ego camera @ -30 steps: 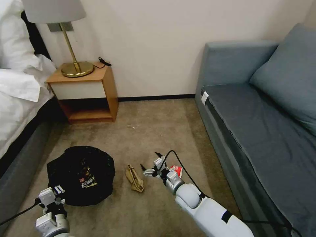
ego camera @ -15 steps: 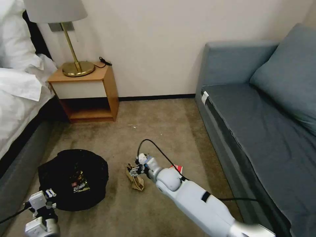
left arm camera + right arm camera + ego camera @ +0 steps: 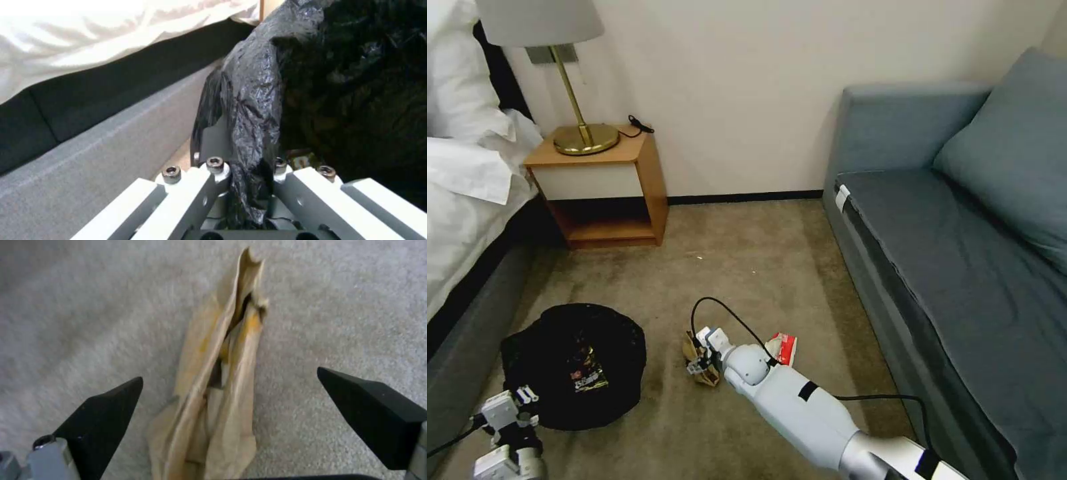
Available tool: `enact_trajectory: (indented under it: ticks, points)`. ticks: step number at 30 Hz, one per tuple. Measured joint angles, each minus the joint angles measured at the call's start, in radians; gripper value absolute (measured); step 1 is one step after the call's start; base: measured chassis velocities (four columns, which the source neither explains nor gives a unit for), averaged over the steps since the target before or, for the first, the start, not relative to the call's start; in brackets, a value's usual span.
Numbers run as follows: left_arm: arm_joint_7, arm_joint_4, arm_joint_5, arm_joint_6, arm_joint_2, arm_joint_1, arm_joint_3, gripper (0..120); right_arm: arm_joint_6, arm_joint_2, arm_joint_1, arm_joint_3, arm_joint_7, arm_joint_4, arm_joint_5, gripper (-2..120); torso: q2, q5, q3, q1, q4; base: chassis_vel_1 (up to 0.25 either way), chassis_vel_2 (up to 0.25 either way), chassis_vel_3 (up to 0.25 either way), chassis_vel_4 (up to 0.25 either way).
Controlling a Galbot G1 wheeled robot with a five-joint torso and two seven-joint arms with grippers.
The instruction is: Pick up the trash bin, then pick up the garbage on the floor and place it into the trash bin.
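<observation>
The trash bin (image 3: 574,360), a low tub lined with a crinkled black bag (image 3: 253,100), is at the lower left of the head view, beside the bed. A dark snack wrapper (image 3: 587,377) lies inside it. My left gripper (image 3: 524,399) is shut on the bin's near rim, its fingers (image 3: 213,166) pinching the bag's edge. A crumpled tan scrap (image 3: 704,375) lies on the carpet. My right gripper (image 3: 697,357) hovers low over it, open, with the scrap (image 3: 222,390) between the black fingertips (image 3: 111,400). A red-and-white wrapper (image 3: 782,348) lies just right of the right arm.
The bed (image 3: 467,200) and its grey base (image 3: 89,156) run along the left, close to the bin. A wooden nightstand (image 3: 604,187) with a brass lamp stands at the back wall. A blue-grey sofa (image 3: 960,267) borders the right. Open carpet (image 3: 747,267) lies between.
My right gripper swung left from beside the red-and-white wrapper and came down over the tan scrap. The bin and left gripper shifted a little to the left and nearer me.
</observation>
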Motion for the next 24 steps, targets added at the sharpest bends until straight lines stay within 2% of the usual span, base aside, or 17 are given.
enact_trajectory:
  ticks: [5, 8, 9, 13, 14, 24]
  points:
    - [0.000, 0.000, 0.001, 0.000, -0.001, -0.002, 0.002, 3, 0.005, 0.019, -0.004, 0.001, -0.019, -0.047, -0.056, 99, 0.000, -0.0001, 0.000, 0.000, 0.0000, 0.000, 0.000, 0.000, 0.000]
    - [0.000, 0.003, 0.000, 0.000, -0.002, -0.004, 0.007, 3, 0.019, 0.022, -0.014, 0.014, -0.059, -0.072, -0.099, 87, 0.000, 0.0000, 0.000, 0.000, 0.0000, 0.000, 0.000, 0.000, 0.000]
    - [0.000, 0.003, 0.000, 0.000, -0.002, -0.004, 0.007, 3, 0.019, 0.022, -0.014, 0.014, -0.059, -0.072, -0.099, 87, 0.000, 0.0000, 0.000, 0.000, 0.0000, 0.000, 0.000, 0.000, 0.000]
    - [0.000, -0.001, -0.019, 0.000, -0.002, 0.001, 0.013, 3, 0.043, 0.021, -0.024, 0.024, -0.084, -0.086, -0.127, 68, 0.000, 0.0001, 0.000, 0.000, 0.0000, 0.000, 0.000, 0.000, 0.000]
    - [0.000, -0.001, -0.019, 0.000, -0.002, 0.001, 0.013, 3, 0.043, 0.021, -0.024, 0.024, -0.084, -0.086, -0.127, 68, 0.000, 0.0001, 0.000, 0.000, 0.0000, 0.000, 0.000, 0.000, 0.000]
    - [0.000, -0.002, -0.020, 0.000, -0.002, 0.007, 0.011, 3, 0.065, 0.014, -0.022, 0.060, -0.112, -0.102, -0.144, 32, 0.000, 0.0001, 0.000, 0.000, 0.0000, 0.000, 0.000, 0.000, 0.000]
